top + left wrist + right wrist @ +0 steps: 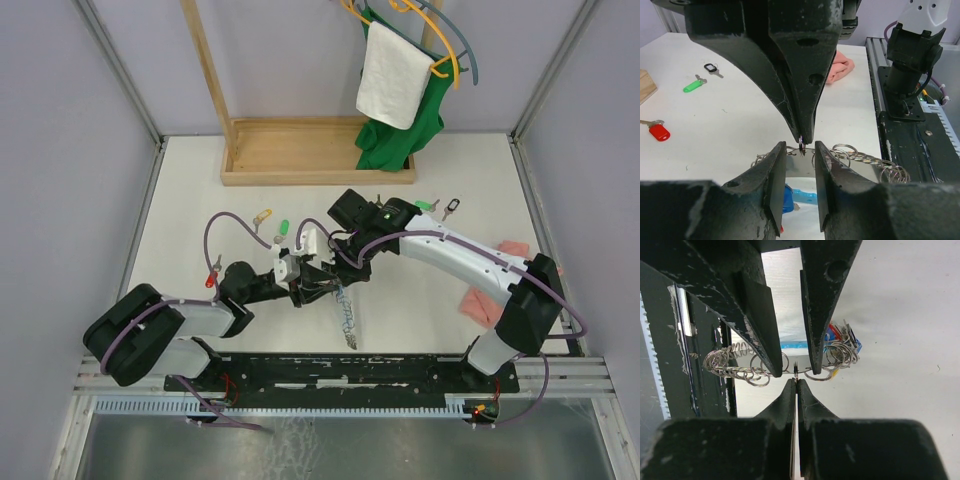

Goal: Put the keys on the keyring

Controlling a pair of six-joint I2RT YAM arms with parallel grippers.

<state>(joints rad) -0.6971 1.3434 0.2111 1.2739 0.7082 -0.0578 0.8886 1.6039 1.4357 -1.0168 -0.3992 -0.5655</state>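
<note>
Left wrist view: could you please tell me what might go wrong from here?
1. The right gripper is shut on only a thin metal piece at its very fingertips, so the piece may slip out.
2. The left gripper stands open close around that piece. Closing could catch the right fingertips, or the loose loops of the keyring, instead.

walls: pale grey panels [60,120] on three sides, slim metal corner posts [122,70] | surface: white matte tabletop [190,210], evenly lit | far edge: light wooden rack base [300,150], white towel [393,75] and green garment [395,145] hanging above it | right: pink folded cloth [488,305] on the tabletop
</note>
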